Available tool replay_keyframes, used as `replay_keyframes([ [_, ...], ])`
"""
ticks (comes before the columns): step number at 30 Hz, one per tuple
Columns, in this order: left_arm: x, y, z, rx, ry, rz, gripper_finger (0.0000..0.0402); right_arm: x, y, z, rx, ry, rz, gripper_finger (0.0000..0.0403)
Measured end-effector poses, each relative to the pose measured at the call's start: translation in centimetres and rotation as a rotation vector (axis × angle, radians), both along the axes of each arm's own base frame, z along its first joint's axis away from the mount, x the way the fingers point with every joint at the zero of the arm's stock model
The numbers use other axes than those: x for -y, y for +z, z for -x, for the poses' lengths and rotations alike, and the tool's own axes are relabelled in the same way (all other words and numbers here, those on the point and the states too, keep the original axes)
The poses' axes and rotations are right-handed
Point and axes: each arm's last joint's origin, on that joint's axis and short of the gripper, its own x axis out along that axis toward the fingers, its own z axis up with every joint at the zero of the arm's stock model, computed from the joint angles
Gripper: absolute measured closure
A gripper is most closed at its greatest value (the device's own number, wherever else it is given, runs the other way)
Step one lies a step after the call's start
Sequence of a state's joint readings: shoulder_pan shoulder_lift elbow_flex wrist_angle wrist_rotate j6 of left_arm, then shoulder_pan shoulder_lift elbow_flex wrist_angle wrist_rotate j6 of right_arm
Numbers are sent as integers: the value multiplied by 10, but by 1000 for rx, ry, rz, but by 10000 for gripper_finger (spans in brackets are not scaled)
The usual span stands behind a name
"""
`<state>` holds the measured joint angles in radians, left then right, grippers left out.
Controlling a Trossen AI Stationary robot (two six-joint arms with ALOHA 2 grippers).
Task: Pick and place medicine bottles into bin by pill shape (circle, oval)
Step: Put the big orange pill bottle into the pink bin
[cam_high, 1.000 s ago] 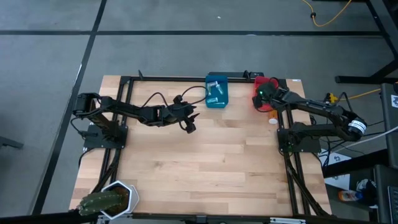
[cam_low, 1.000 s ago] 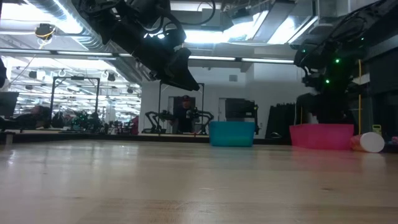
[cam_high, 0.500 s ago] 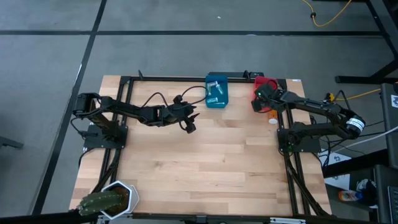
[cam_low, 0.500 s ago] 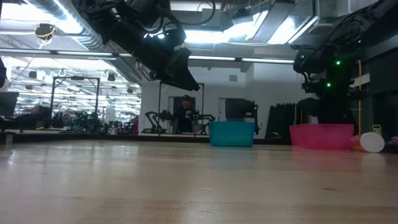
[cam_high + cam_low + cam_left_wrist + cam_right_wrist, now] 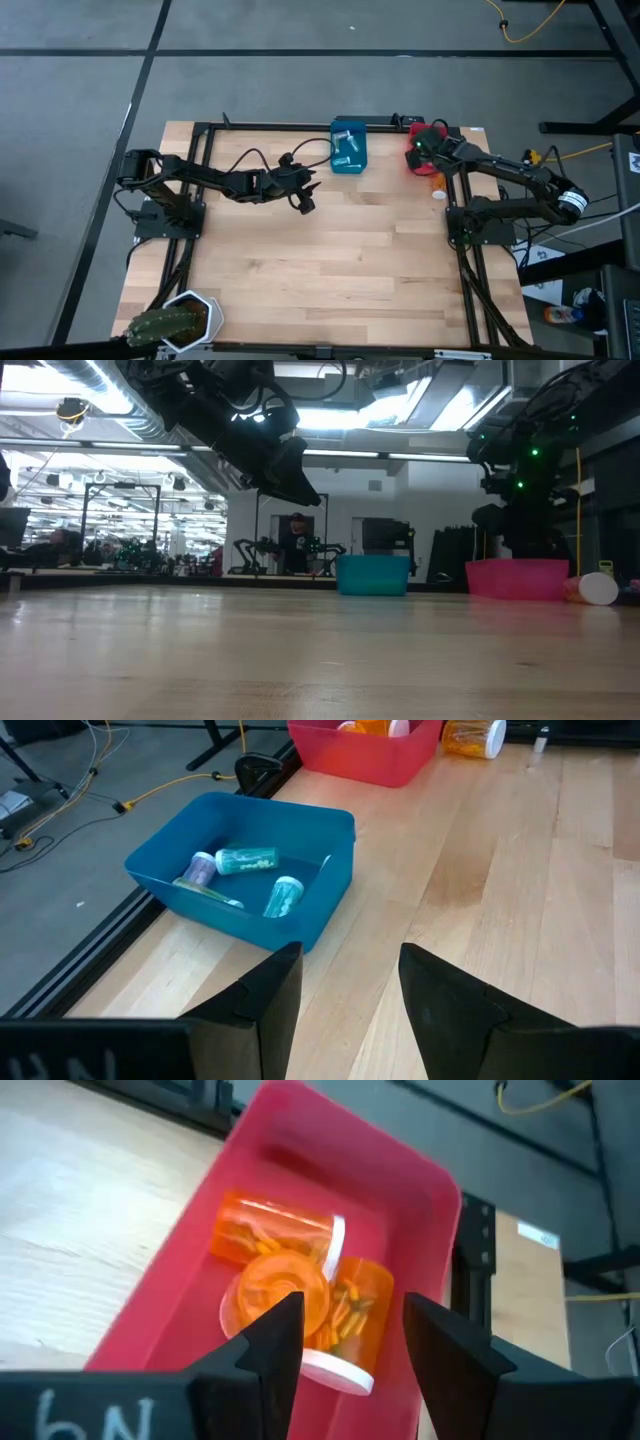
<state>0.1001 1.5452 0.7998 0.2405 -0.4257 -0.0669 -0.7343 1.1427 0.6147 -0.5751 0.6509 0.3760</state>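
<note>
1. High view, carrier: wooden table [image 5: 330,260] with two bins at its far edge, a blue bin [image 5: 349,147] near the middle and a red bin [image 5: 428,150] toward the far right corner.
2. Blue bin contents, left wrist view: at least four small bottles [image 5: 246,860] lying on their sides, teal and purple, pale caps. Pill shape too small to tell.
3. Red bin contents, right wrist view: three orange bottles [image 5: 290,1285] heaped together, one standing on end, the others on their sides; the pills inside look elongated.
4. Loose item: one orange bottle [image 5: 439,186] with a white cap, lying on the table just beside the red bin, near the right edge. It also shows in the low view [image 5: 590,588] and the left wrist view.
5. Right gripper [image 5: 418,152]: hangs directly over the red bin, jaws parted with nothing between them.
6. Left gripper [image 5: 303,203]: waits above bare table, nearer than the blue bin and toward the left; jaws apart, empty.
7. Step in hand, as judged: a drop into the red bin looks complete, with one bottle left to sort.
8. Next move, as judged: the right arm should lift clear of the bin wall, come over the loose bottle, and close across its round body, since it lies where it could roll. Which bin it belongs in depends on its pills, which cannot be read from here.
</note>
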Motion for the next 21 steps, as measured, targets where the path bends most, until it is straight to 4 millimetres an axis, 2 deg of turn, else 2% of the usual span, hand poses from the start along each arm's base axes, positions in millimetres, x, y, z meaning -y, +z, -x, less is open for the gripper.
replay_keyframes([
  [12, 0, 0, 0, 0, 0, 0, 239, 9, -19, -5, -40, -14, -105, 230],
  [21, 0, 0, 0, 0, 0, 0, 239, -1, -20, -4, -54, -22, -150, 230],
])
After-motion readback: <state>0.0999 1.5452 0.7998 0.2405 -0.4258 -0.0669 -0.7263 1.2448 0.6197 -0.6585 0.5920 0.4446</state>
